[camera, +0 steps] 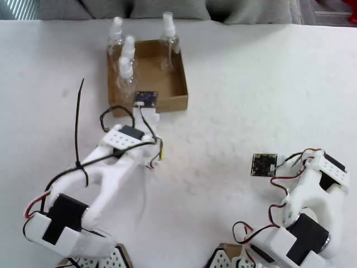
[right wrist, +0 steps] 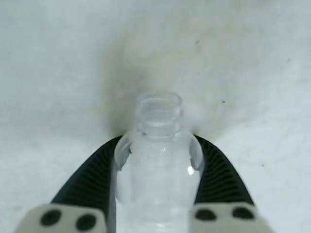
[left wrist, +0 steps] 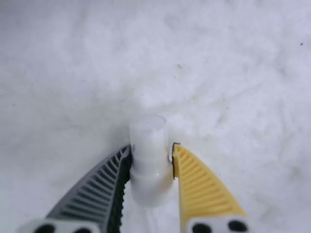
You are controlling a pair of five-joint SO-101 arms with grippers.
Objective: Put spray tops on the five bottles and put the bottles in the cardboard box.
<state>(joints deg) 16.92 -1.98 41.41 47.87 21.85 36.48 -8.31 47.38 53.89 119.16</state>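
The left gripper [left wrist: 149, 151] is clamped on a spray top [left wrist: 148, 131], the right gripper [right wrist: 158, 141] on an open bottle [right wrist: 158, 109].
Grey and yellow fingers pinch the clear top over the white counter [camera: 251, 84], just off the 6 o'clock wall of the cardboard box [camera: 167, 103]. Black fingers grip the uncapped bottle's shoulders at the counter's 4 o'clock. The box sits at 11 o'clock, with four topped bottles [camera: 126, 75] standing inside.

The white table [camera: 240, 84] carries the cardboard box [camera: 170, 103] toward its far side, left of the middle.
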